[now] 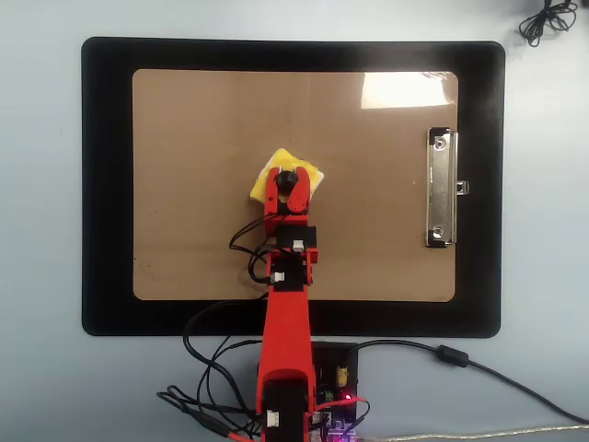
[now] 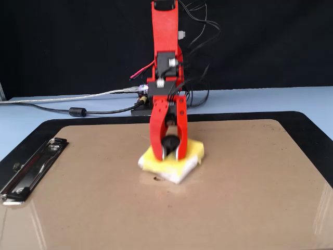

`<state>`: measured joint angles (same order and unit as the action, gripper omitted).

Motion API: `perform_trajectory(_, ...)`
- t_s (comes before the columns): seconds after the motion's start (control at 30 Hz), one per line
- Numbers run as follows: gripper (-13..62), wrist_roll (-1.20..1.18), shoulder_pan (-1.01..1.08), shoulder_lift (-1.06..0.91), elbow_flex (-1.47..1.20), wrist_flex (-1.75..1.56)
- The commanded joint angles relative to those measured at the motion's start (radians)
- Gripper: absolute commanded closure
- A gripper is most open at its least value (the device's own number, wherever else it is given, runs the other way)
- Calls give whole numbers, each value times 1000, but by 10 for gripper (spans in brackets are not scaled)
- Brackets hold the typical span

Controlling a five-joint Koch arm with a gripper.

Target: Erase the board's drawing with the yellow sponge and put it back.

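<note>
The brown board (image 1: 184, 184) (image 2: 250, 198) lies on a black mat, its silver clip (image 1: 442, 189) (image 2: 28, 169) at the right in the overhead view and at the left in the fixed view. The yellow sponge (image 1: 259, 181) (image 2: 192, 151) lies flat near the board's middle. My red gripper (image 1: 290, 180) (image 2: 170, 151) reaches down onto it, its jaws shut on the sponge. A small dark mark of the drawing (image 2: 156, 179) shows just at the sponge's near edge in the fixed view; in the overhead view the drawing is hidden.
The black mat (image 1: 106, 184) (image 2: 312, 130) frames the board on the pale blue table. The arm's base (image 1: 336, 382) with several cables sits at the mat's near edge in the overhead view. A cable coil (image 1: 545, 18) lies at the top right.
</note>
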<state>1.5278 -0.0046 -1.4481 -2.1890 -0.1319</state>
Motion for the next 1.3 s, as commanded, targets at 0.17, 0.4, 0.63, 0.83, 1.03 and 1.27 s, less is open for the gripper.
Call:
perform_trajectory(0.17,574,6,126,-222,-210,8)
perform_trajectory(0.4,574,11,121,-333,-330,-11)
perform_trajectory(0.63,574,12,98,244,259,-43)
perform_trajectory(0.83,574,46,18,-15,164,54)
perform_trajectory(1.03,574,124,-222,-426,238,594)
perform_trajectory(1.27,574,413,-727,-368,325,640)
